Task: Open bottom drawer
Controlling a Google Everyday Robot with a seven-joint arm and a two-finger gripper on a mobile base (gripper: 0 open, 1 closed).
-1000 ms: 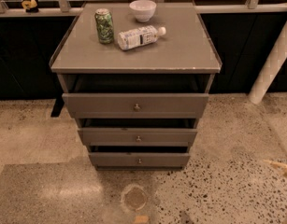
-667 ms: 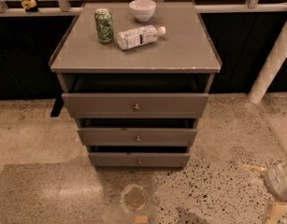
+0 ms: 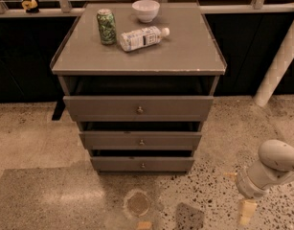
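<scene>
The pale, tan-tipped gripper (image 3: 246,212) hangs low over the speckled stone floor (image 3: 213,186) at the end of its white arm (image 3: 275,166); it is fully open. Up and well to its left, apart from it, sits the grey flat-fronted bottom drawer (image 3: 168,164) with its tiny round metal knob (image 3: 142,165), the lowest of three fronts. To do the reach well, I judge the gripper should come in level and square to that front, take the small knob alone, and pull straight outward.

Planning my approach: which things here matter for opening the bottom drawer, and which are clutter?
Job: bottom drawer; gripper, lower right, apart from the cabinet.
Lying about: green can, water bottle, white bowl, on the cabinet top.
</scene>
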